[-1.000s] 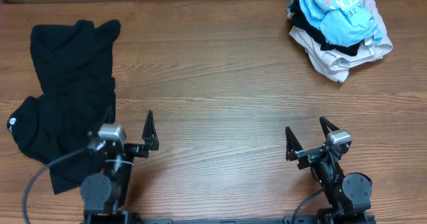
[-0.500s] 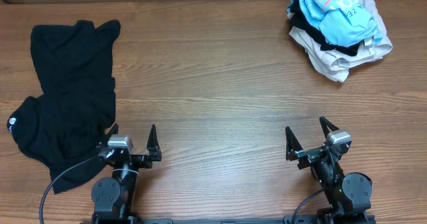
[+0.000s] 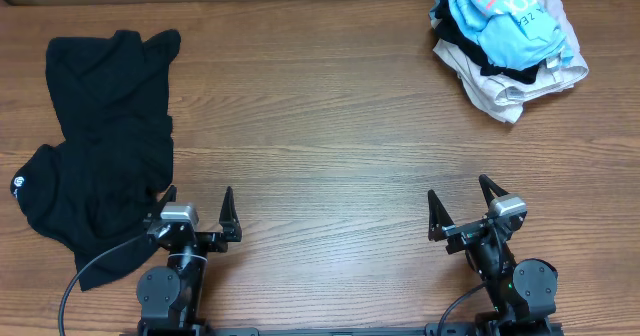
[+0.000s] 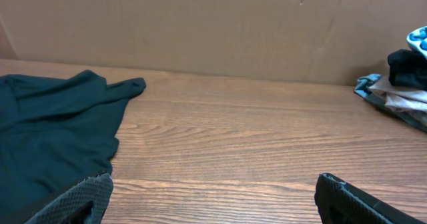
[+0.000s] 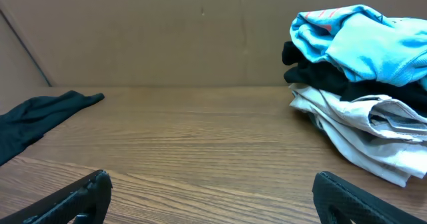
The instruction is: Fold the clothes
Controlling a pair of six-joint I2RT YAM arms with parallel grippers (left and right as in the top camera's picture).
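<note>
Left arm (image 3: 175, 256) and right arm (image 3: 500, 251) are sitting at the near edge, both with jaws spread wide and gripping nothing. The black shirt (image 3: 100, 146) is lying crumpled just beside the left arm, so that arm should probably be pinching one edge, single layer only, and dragging it to the middle to flatten before folding. Further back the wood-grain worktop (image 3: 330, 126) is showing bare boards, the pile of clothes (image 3: 500, 86) with a light blue T-shirt (image 3: 505, 21) on top is sitting far right, and a cardboard wall (image 4: 200, 24) is closing the back.
</note>
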